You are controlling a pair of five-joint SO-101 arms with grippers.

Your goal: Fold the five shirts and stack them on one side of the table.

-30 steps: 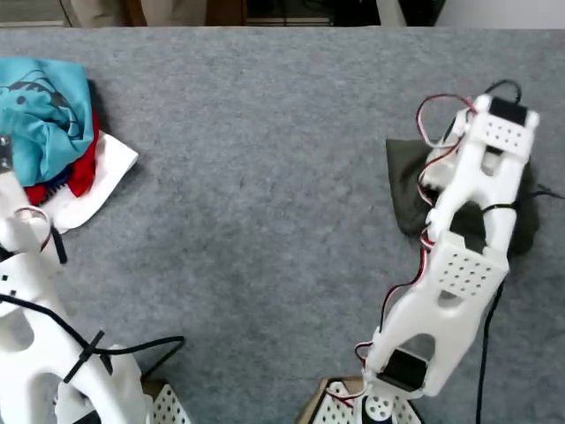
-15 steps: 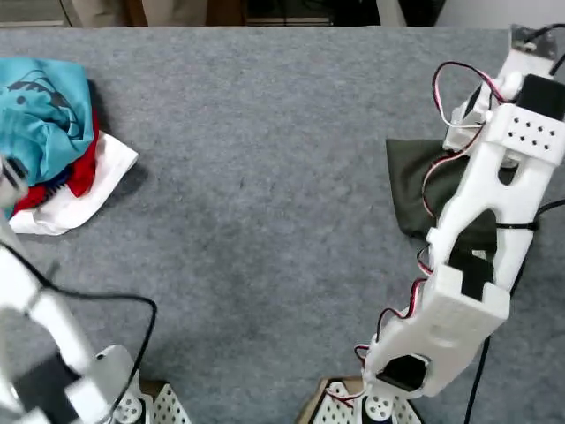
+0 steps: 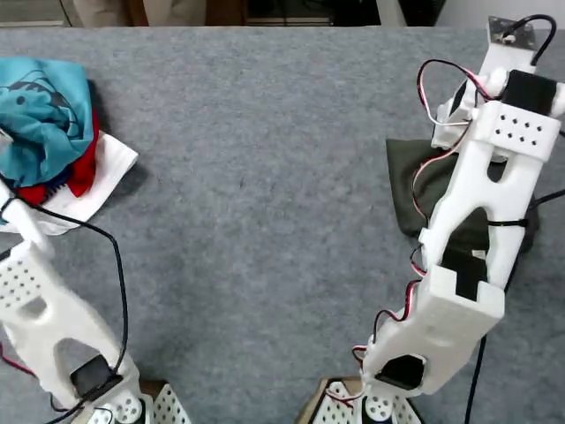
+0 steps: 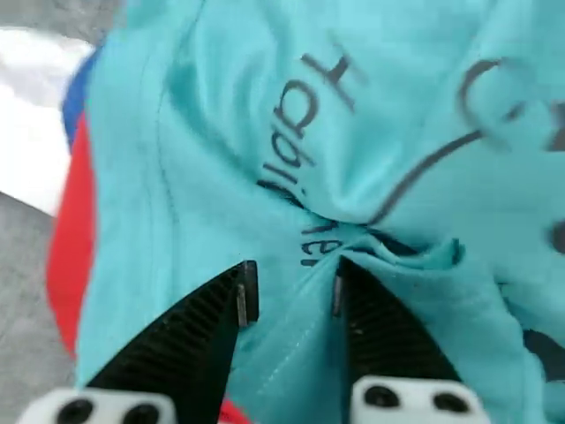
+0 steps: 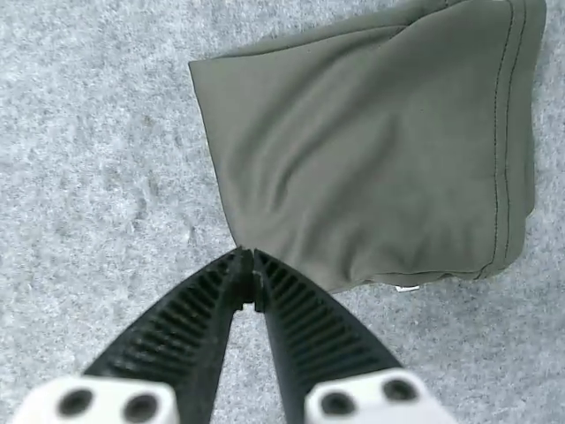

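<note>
A crumpled teal shirt (image 3: 40, 110) tops the pile at the table's far left, over a red shirt (image 3: 84, 168) and a white shirt (image 3: 110, 168). In the left wrist view my left gripper (image 4: 290, 284) stands open just above the teal shirt (image 4: 397, 132), with a fold of it between the fingers (image 4: 231, 305); red (image 4: 66, 238), blue (image 4: 79, 84) and white cloth (image 4: 31, 132) show beside it. A folded olive shirt (image 3: 406, 190) lies at the right, partly under the right arm (image 3: 477, 212). My right gripper (image 5: 248, 268) is shut and holds nothing, over the near edge of the olive shirt (image 5: 371, 159).
Grey felt covers the table (image 3: 265, 221), with a wide bare stretch between the pile and the olive shirt. The left arm (image 3: 40, 309) rises from the near left corner. Loose cables (image 3: 115, 265) hang along both arms.
The right arm has risen, uncovering more of the olive shirt. The left arm has swung and now stands at the near left beside the pile.
</note>
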